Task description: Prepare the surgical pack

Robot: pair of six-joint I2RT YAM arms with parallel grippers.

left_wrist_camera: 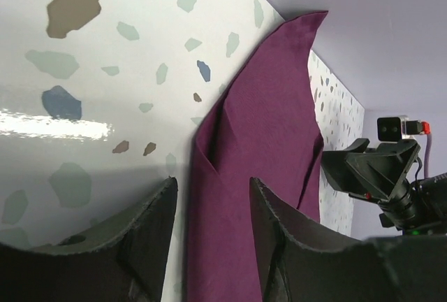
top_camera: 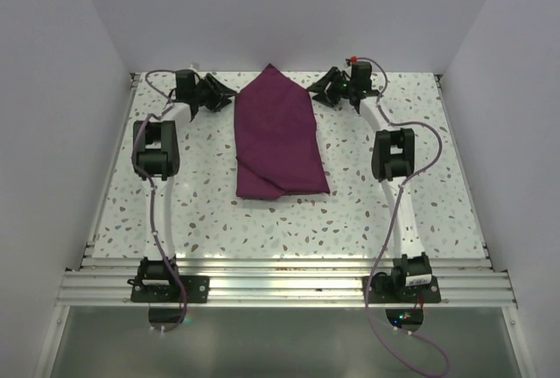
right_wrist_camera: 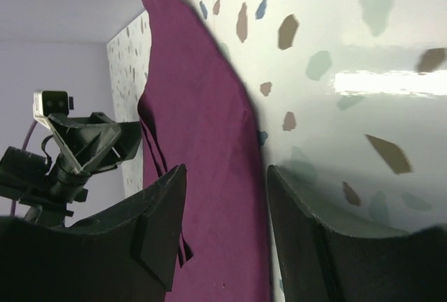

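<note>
The dark-purple cloth [top_camera: 277,137] lies folded in on itself in a long bundle on the middle of the table, its far end coming to a point. It also shows in the left wrist view [left_wrist_camera: 269,134] and the right wrist view [right_wrist_camera: 199,148]. My left gripper [top_camera: 220,92] is open beside the cloth's far left edge, its jaws straddling that edge [left_wrist_camera: 211,189]. My right gripper [top_camera: 322,89] is open at the cloth's far right edge, jaws straddling it [right_wrist_camera: 227,176]. Neither holds anything. The steel tray, gauze, scissors and tweezers are out of view.
The speckled white table [top_camera: 201,203] is walled by pale panels on the left, back and right. An aluminium rail [top_camera: 280,286] with both arm bases runs along the near edge. Each arm's cable [top_camera: 159,220] loops over the table.
</note>
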